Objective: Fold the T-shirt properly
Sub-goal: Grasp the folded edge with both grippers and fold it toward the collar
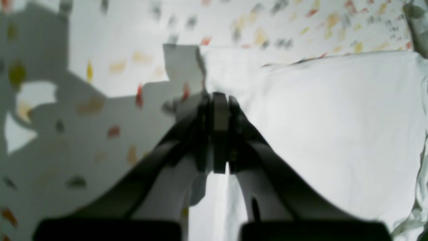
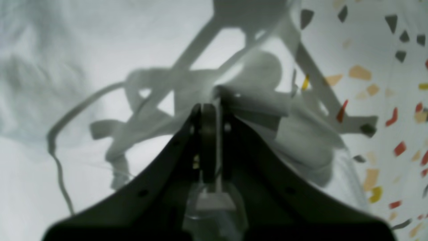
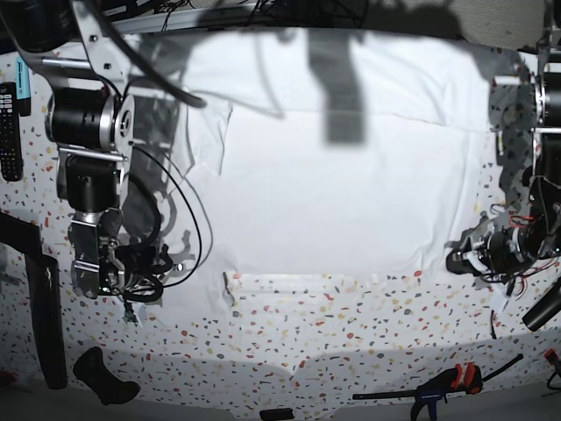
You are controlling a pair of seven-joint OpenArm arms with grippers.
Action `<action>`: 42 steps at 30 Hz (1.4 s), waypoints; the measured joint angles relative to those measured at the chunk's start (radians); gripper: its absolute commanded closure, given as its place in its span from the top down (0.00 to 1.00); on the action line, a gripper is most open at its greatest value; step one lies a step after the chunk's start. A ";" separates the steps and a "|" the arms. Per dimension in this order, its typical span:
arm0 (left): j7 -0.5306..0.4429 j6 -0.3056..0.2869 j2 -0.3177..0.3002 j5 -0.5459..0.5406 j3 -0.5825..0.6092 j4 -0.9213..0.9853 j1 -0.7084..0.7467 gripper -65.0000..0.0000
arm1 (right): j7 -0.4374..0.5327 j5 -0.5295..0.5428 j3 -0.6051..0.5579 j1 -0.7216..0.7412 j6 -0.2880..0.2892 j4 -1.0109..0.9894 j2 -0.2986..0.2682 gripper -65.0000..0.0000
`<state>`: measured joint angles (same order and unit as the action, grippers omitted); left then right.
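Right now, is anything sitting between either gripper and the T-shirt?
Nothing visible. The left gripper is shut at the T-shirt edge, and the right gripper is shut directly over the cloth, with only shadows between.

Base view: high, wide, looks down on whole white speckled terrazzo tabletop [image 3: 289, 342], large plain white wrinkly cloth T-shirt [image 3: 342, 193] spread at centre; arms at 3 and 9 o'clock

Left wrist view: rides behind black left gripper [image 1: 219, 100], very near, faces along fingers toward 12 o'clock; shirt edge right, tabletop left

Right wrist view: same mounting behind black right gripper [image 2: 210, 110], close, shirt left, tabletop right

All three share shirt edges and tabletop
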<state>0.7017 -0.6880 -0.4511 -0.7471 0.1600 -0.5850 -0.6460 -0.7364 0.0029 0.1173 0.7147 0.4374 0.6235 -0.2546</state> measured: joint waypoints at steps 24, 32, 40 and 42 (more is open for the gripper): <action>0.117 0.000 0.000 0.015 -0.246 -0.386 0.203 0.00 | -0.129 0.152 -0.001 -0.455 0.166 0.920 -0.011 0.00; 0.208 -0.001 0.000 -0.006 -0.378 -0.726 0.399 0.00 | -0.137 0.157 0.053 -0.613 0.166 1.114 -0.039 0.00; 0.298 0.033 0.000 -0.057 -0.442 -0.980 0.508 0.00 | -0.156 0.212 0.171 -0.771 0.170 1.305 -0.060 0.00; 0.313 0.033 -0.001 -0.060 -0.442 -1.012 0.528 0.00 | -0.159 0.213 0.191 -0.811 0.170 1.350 -0.060 0.00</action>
<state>1.0149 -0.6548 -0.4519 -0.8074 -0.2817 -1.5967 -0.1181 -0.8955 0.2157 0.3084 -0.0967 0.6071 1.9732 -0.3145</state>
